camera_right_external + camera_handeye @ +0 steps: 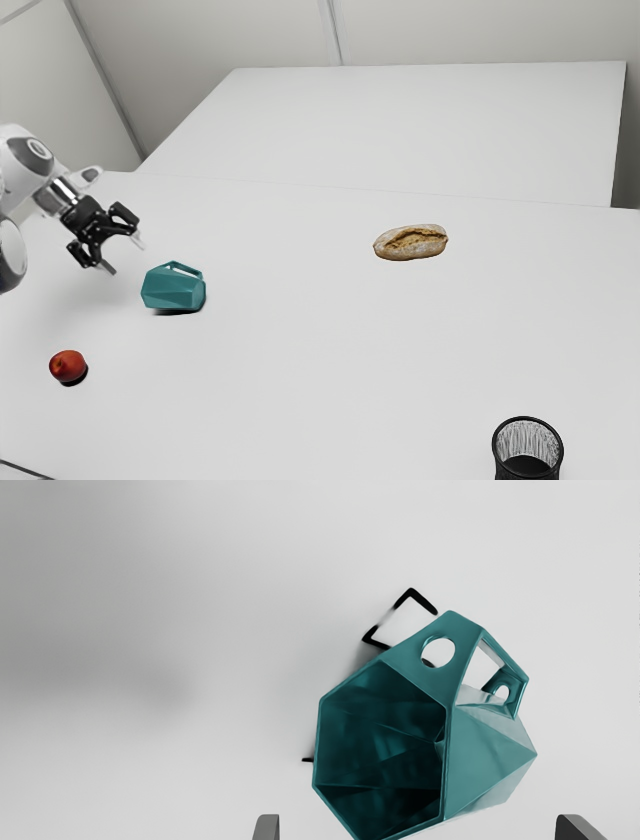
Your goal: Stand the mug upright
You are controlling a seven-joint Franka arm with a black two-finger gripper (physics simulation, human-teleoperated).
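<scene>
In the exterior view my gripper (124,254) hangs over the table at the left, a short way from the mug, with its two fingers spread apart. The teal faceted mug (173,288) lies on its side there, its handle pointing up and away. In the wrist view the mug (487,750) shows its dark open mouth toward my hand, with the handle beside it. The gripper (417,827) is open in that view, fingertips wide apart, and the mug's lower part reaches toward the space between them without being held.
A red apple-like fruit (68,366) lies near the mug on the white table (300,400). A bread loaf (411,242) rests farther out toward the exterior view's right, and a black mesh cup (527,452) stands at that view's bottom right.
</scene>
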